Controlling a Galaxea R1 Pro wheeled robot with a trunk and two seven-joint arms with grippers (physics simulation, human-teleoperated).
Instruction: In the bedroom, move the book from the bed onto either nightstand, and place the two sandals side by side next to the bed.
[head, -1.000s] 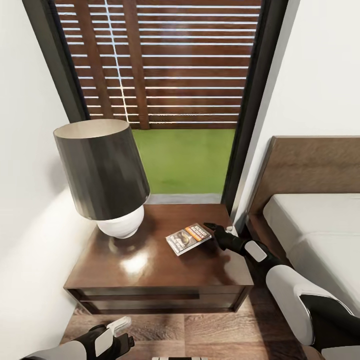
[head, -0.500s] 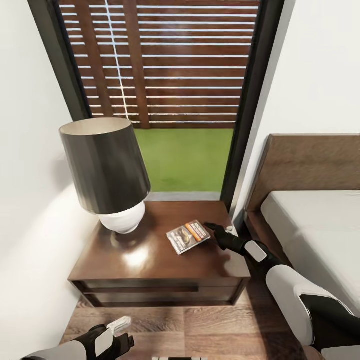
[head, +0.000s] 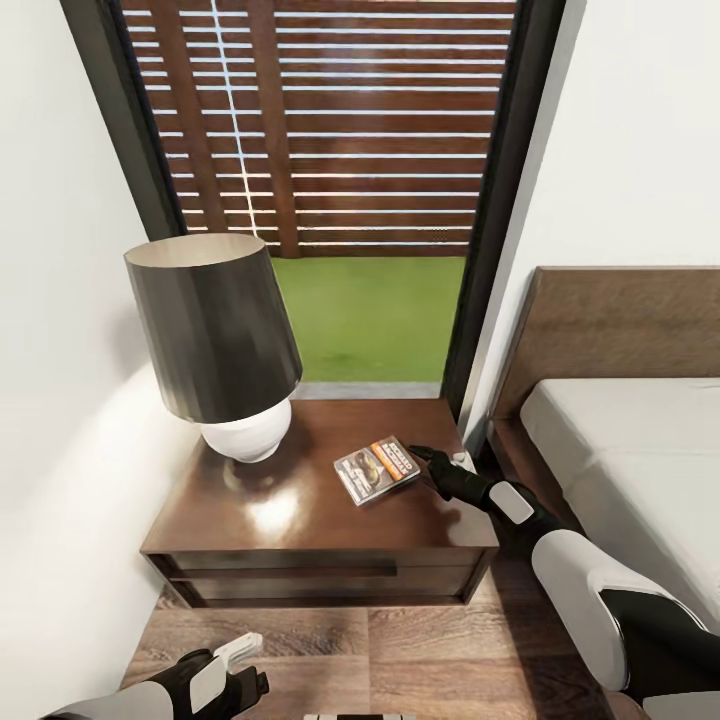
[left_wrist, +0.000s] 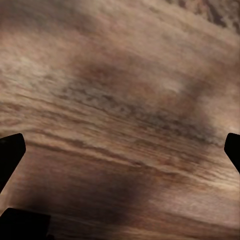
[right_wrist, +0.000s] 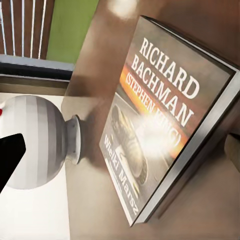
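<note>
On the nightstand (head: 300, 520), the book (head: 376, 470).

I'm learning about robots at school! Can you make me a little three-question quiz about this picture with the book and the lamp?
1. True or false: the book lies flat on the nightstand.
2. What stands on the nightstand to the left of the book in the head view? A) a lamp B) a vase of flowers C) a clock
3. Fill in: the right gripper is just beside the book's ____ edge in the head view.

Key:
1. True
2. A, the lamp with a dark shade and white base
3. Right
</note>
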